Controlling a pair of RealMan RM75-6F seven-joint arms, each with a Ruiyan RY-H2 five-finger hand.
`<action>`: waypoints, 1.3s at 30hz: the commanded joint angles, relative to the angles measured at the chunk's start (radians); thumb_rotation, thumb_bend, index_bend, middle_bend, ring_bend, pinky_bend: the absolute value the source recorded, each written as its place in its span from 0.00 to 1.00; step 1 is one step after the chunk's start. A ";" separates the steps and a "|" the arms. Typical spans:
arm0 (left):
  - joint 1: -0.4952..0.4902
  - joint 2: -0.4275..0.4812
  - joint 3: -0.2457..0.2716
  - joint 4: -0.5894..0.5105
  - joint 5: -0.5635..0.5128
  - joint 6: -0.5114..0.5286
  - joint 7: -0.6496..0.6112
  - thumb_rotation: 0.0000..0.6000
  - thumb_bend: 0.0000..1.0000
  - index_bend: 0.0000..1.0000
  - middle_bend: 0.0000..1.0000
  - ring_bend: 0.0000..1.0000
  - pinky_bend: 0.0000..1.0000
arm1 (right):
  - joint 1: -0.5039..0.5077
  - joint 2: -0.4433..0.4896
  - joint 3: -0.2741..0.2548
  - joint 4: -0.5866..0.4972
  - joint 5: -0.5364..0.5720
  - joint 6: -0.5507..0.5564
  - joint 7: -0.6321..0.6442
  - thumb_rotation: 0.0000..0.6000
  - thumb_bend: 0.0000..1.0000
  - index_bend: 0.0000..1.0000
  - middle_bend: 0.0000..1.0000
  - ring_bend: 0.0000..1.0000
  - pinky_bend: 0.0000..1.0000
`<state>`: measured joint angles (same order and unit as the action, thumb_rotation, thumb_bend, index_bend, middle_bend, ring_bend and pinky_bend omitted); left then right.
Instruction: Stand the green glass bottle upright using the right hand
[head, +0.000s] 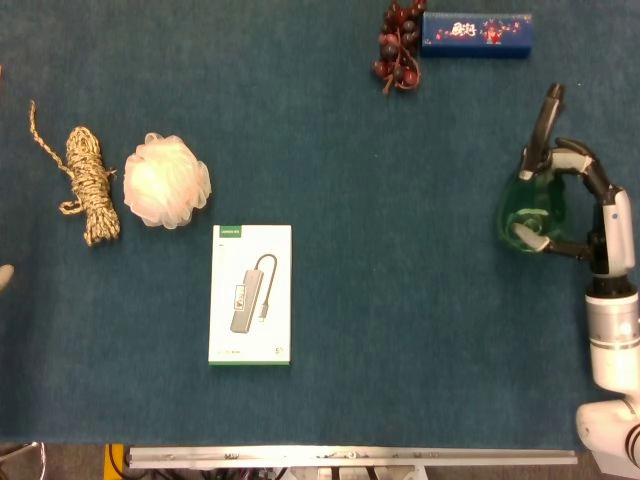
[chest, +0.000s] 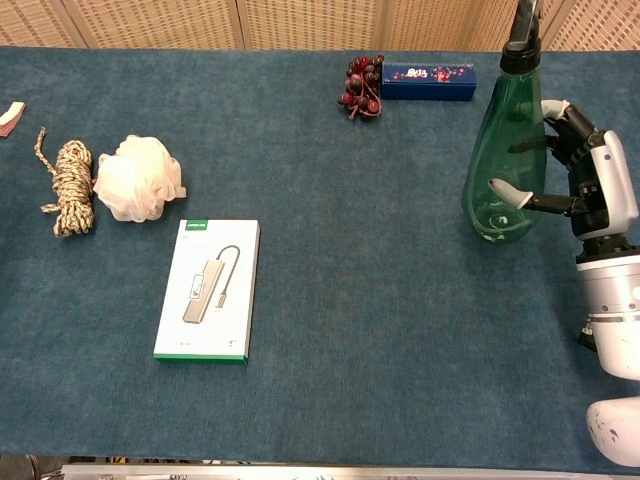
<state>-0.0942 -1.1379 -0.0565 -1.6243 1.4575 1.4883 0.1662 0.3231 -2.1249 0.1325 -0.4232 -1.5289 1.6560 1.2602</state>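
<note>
The green glass bottle (chest: 503, 150) stands nearly upright at the right side of the blue table, its dark neck reaching the top edge of the chest view. Its base appears to rest on the cloth. From above, the bottle (head: 528, 205) shows as a green round body with the neck pointing away. My right hand (chest: 578, 180) grips the bottle from the right, thumb across the front of the lower body and fingers curled round the far side. The same right hand (head: 585, 210) wraps the bottle in the head view. Only a fingertip of my left hand shows, at the left edge of the head view.
A white-and-green adapter box (head: 250, 294) lies mid-table. A white bath pouf (head: 166, 180) and a rope coil (head: 90, 183) sit at the left. Dark red grapes (head: 399, 45) and a blue box (head: 476, 33) lie at the far edge, behind the bottle.
</note>
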 joint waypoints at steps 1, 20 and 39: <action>0.000 0.000 0.000 0.000 0.000 0.000 0.000 1.00 0.00 0.00 0.00 0.00 0.00 | 0.005 -0.011 -0.001 0.026 -0.001 0.000 0.021 1.00 0.26 0.40 0.34 0.19 0.46; 0.000 0.001 0.000 -0.001 -0.001 -0.001 0.000 1.00 0.00 0.00 0.00 0.00 0.00 | 0.018 -0.043 -0.011 0.124 0.006 -0.039 0.076 1.00 0.29 0.40 0.34 0.19 0.46; 0.000 0.001 0.000 -0.001 0.000 0.000 0.000 1.00 0.00 0.00 0.00 0.00 0.00 | 0.006 -0.054 -0.036 0.168 0.000 -0.051 0.055 1.00 0.28 0.40 0.34 0.19 0.46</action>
<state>-0.0945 -1.1374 -0.0565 -1.6249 1.4576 1.4881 0.1659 0.3297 -2.1787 0.0976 -0.2558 -1.5283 1.6048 1.3164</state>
